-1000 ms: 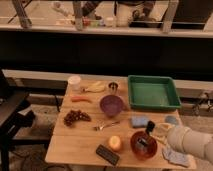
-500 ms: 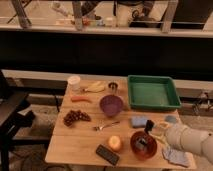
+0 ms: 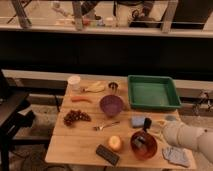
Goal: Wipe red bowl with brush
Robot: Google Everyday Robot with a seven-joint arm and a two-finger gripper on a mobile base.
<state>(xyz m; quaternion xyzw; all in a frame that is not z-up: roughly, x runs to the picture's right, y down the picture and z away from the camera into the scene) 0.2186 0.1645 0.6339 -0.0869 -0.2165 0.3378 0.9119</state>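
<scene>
The gripper (image 3: pixel 154 131) is hovering at the far rim of the red bowl (image 3: pixel 150 154), at the end of the white arm that is reaching in from the right edge of the surface (image 3: pixel 80 145). It is shut, but I cannot tell whether it is clamping anything thin. Right against it, the brush (image 3: pixel 146 125) is showing as a short black piece standing up just beyond the bowl's far rim, and a paler patch below it seems to be lying inside the bowl, so the wiping step itself appears to be in hand rather than the pick-up. The bowl is sitting directly beneath and in front of the gripper, near the front edge. Just behind the gripper a blue sponge (image 3: pixel 138 121) is lying; to its left an orange fruit (image 3: pixel 115 143) and a flat black device (image 3: pixel 108 154) are resting, with a fork (image 3: pixel 106 126) and a purple bowl (image 3: pixel 111 105) farther off. The next move is probably calling for sweeping the bristles round the glossy inside while keeping light downward pressure, so the bowl is not sliding toward the fruit.
</scene>
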